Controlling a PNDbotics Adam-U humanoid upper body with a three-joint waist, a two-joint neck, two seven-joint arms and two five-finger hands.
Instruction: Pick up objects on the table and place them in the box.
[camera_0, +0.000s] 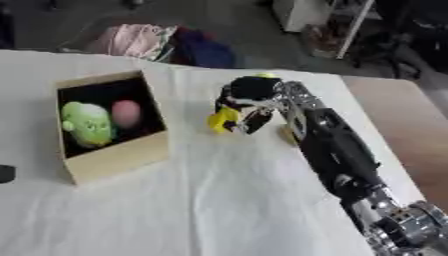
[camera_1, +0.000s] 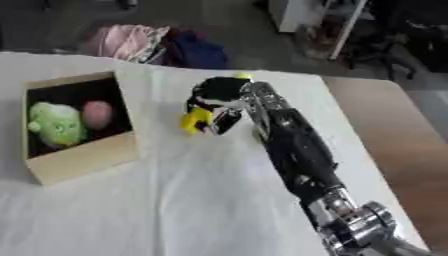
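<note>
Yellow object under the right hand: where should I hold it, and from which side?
Hold the yellow object across its upper part, coming from the right side. The right hand already arches over it with fingers curled round it, and its lower end hangs free toward the white cloth. Its exact shape is unclear.

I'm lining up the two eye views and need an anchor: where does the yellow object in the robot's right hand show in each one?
Left eye view: the yellow object sits just left of centre, in the upper half, under the curled fingers of the right hand.
Right eye view: the same object is further left, at about the same height.
Shared landmark: the box to its left, holding a green thing and a pink thing.
</note>
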